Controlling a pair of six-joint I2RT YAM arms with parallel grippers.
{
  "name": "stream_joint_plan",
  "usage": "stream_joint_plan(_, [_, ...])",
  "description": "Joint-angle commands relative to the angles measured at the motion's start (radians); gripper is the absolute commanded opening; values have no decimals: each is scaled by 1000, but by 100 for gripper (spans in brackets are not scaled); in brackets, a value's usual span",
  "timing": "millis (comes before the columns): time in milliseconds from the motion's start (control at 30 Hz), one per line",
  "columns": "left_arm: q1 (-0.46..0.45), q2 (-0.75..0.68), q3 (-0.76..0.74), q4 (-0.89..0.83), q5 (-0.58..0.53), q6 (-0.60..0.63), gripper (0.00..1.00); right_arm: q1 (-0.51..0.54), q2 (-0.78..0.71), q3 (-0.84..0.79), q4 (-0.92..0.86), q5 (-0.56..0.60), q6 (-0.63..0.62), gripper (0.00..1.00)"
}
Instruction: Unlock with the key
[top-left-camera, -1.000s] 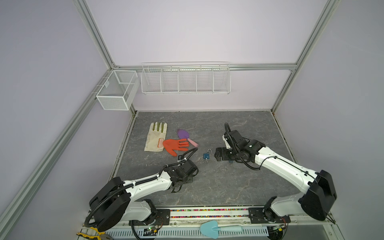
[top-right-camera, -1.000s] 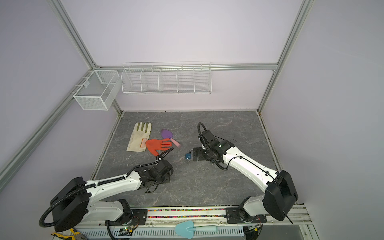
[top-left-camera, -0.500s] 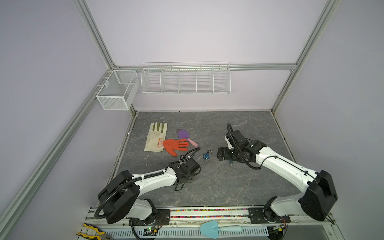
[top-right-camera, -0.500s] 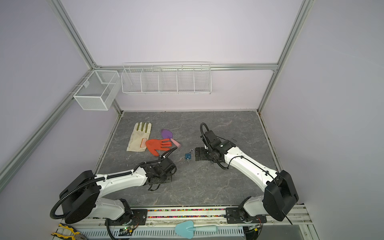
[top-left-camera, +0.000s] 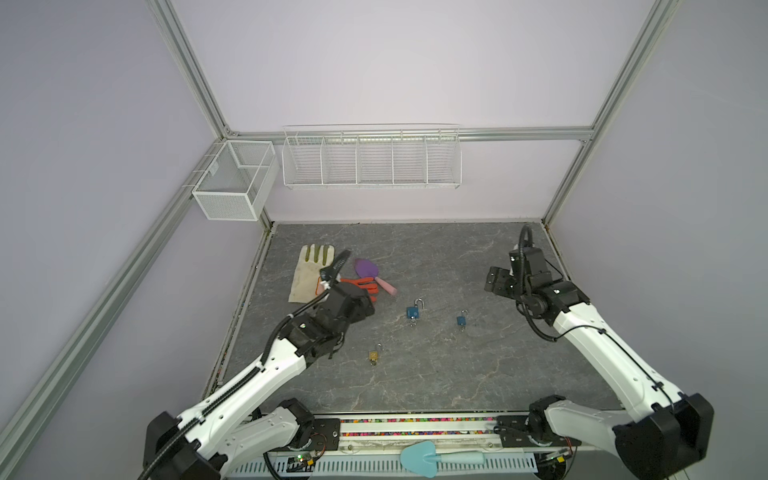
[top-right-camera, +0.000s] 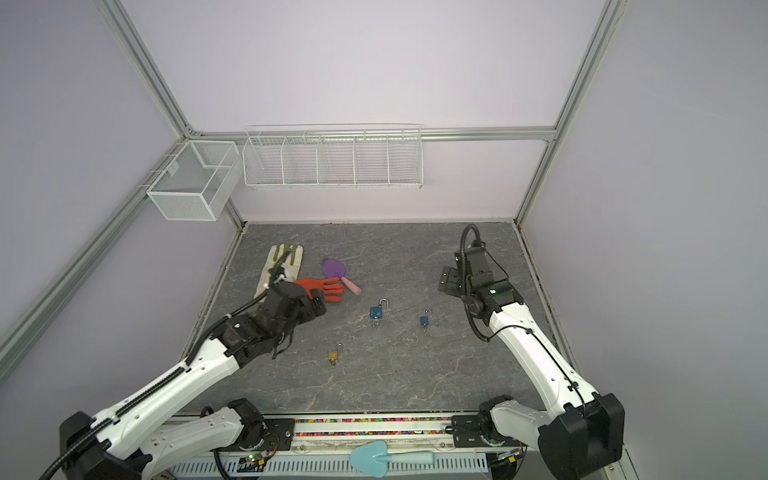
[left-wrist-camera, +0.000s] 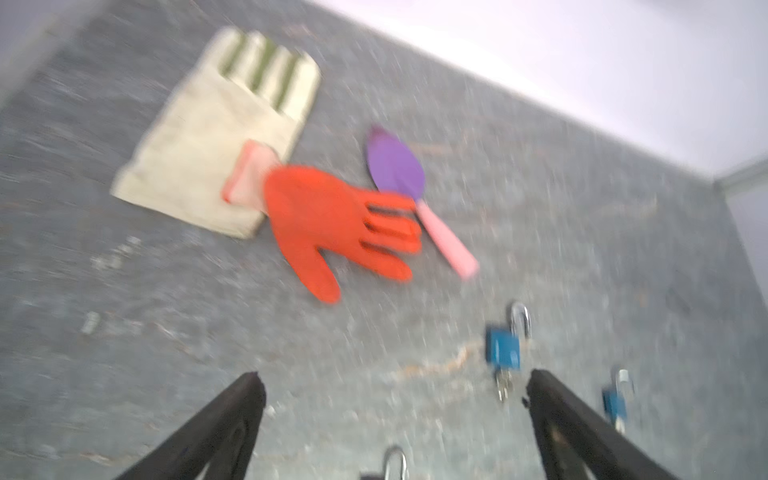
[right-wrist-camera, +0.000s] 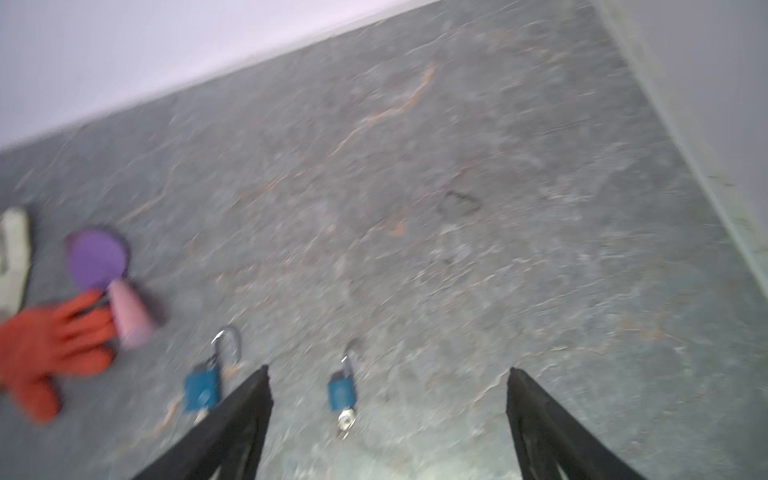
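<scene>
No writing on the 3 padlocks can be read. The large blue padlock (top-left-camera: 413, 311) lies between the arms, shackle swung open, with the key (top-left-camera: 412, 322) in its base. The small blue padlock (top-left-camera: 461, 320) lies to its right and the brass padlock (top-left-camera: 374, 355) nearer the front. The left gripper (left-wrist-camera: 392, 390) and right gripper (right-wrist-camera: 388, 374) both gape, empty. 1 second ago they crowded the large blue padlock, the left nearly closed; both have since drawn back to their own sides.
</scene>
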Motion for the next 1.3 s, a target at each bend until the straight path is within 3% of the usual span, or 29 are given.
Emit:
stream_joint_plan(0, [165,-22,-32,81,-231,138,100,-119,28,-150,172,197,13,89])
stream_joint_plan(100, [315,30,-105,186,-324,207,100,-186,67,-287,369,289,-53,89])
stream_joint_plan(167, [366,60,-186,329,-376,306,99,-214,110,-354,502,331,-120,89])
stream_joint_plan(200, [372,70,-247,457,-434,361,99,-231,137,-373,547,344,-132,89])
stream_joint_plan(233, [383,83,-331,652,-419,458,100,-245,161,-386,584,329,-138,89])
stream_joint_plan(333, [450,134,-503,1082,-209,573,100,-248,205,-474,859,249,-228,89])
stream_joint_plan(467, [533,260,-533,1266,-52,586,100,-252,248,-507,1093,142,-382,89])
stream_joint_plan(633, [563,458,-600,1609,177,674,100,-242,305,-615,1371,-99,-510,88])
stream_joint_plan(700, [563,540,-608,1699,223,696,100,-240,387,-643,1521,-150,-544,89])
stream_joint_plan(733, [563,592,-609,1772,205,699,99,-243,381,-635,1509,-154,-542,89])
stream_joint_plan(767, [563,593,-604,1772,194,694,99,-245,350,-612,1405,-159,-529,89])
stream_joint_plan(867, [564,529,-434,1340,92,628,99,-254,368,-626,1467,-172,-531,89])
stream_joint_plan(967, [556,577,-476,1510,91,665,99,-253,366,-630,1467,-172,-531,89])
stream_joint_plan(1067, [556,543,-455,1410,90,648,99,-254,355,-624,1438,-175,-529,89])
stream_joint_plan(1200, [556,576,-480,1514,95,666,99,-254,356,-623,1438,-176,-528,89])
stream_joint_plan(1267, [555,561,-469,1462,105,661,99,-253,361,-622,1443,-176,-531,89])
